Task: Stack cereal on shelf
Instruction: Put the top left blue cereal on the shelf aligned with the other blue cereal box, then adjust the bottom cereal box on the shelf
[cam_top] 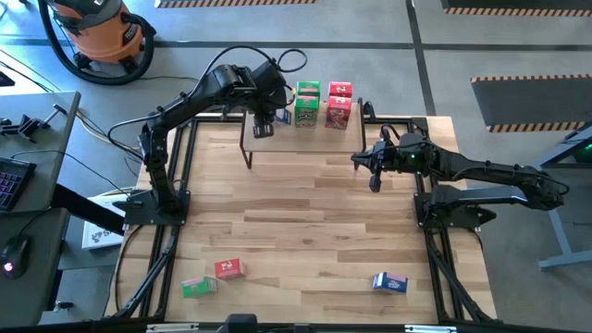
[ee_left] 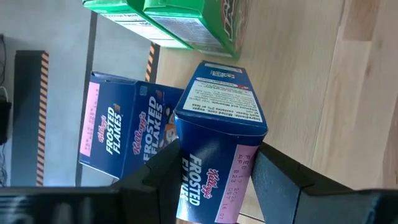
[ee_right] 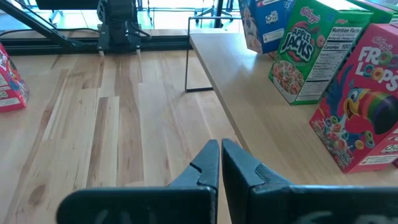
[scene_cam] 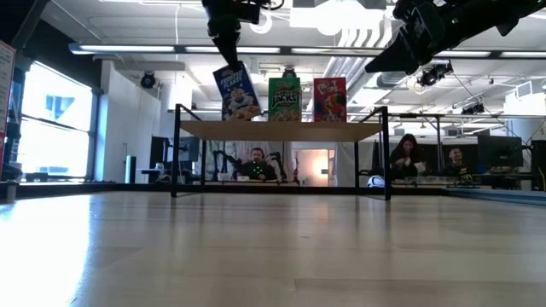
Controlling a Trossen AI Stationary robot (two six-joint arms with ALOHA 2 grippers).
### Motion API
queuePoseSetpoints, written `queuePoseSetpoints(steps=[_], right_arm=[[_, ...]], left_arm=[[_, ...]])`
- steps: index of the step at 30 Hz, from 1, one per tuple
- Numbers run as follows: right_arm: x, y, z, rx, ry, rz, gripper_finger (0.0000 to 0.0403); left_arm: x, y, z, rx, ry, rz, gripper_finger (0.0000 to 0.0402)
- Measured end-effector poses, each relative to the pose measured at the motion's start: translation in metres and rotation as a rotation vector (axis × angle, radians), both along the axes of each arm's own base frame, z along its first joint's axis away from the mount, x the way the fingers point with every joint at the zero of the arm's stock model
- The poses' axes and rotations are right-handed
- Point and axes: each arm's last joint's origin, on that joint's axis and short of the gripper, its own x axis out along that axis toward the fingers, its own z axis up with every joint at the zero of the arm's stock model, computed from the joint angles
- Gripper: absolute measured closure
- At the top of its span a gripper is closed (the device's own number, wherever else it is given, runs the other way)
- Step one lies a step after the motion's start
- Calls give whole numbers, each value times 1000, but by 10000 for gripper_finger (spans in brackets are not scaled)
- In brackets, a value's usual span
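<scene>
The left gripper (ee_left: 214, 180) clamps a blue cardboard Kellogg's Frosted Flakes box (ee_left: 217, 137), tilted above the light-wood shelf on black legs (scene_cam: 281, 130), beside a green Apple Jacks box (scene_cam: 284, 98) and a red Froot Loops box (scene_cam: 330, 99). The right gripper (ee_right: 221, 165), fingers together, hovers near the shelf over the wooden tabletop (cam_top: 314, 222).

High view: overhead, facing down at an angle, far enough to take in the whole table (cam_top: 314, 222); shelf (cam_top: 305, 139) at 12 o'clock. Low view: at tabletop height, facing level toward the shelf (scene_cam: 281, 130) and the room behind. Left wrist view: very close on a blue box (ee_left: 217, 124). Right wrist view: close, looking along the shelf (ee_right: 249, 106). All four views share the shelf and its boxes.
</scene>
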Motion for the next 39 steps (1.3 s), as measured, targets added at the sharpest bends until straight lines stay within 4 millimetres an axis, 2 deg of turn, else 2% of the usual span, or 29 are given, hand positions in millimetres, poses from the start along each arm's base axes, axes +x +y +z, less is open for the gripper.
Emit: queuePoseSetpoints(steps=[21,25,30,34,39], right_arm=[[0,0,0,0,0,0,402],[0,0,0,-1,1,0,402],[0,0,0,0,1,0,402],[0,0,0,-1,1,0,402],[0,0,0,2,0,0,402]], left_arm=[[1,4,2,80,-9,73,247],[1,2,2,55,-25,96,247],[-3,0,-1,31,37,60,245],[-4,-2,-3,-16,43,18,226],[-3,-1,-2,-5,48,-1,178]])
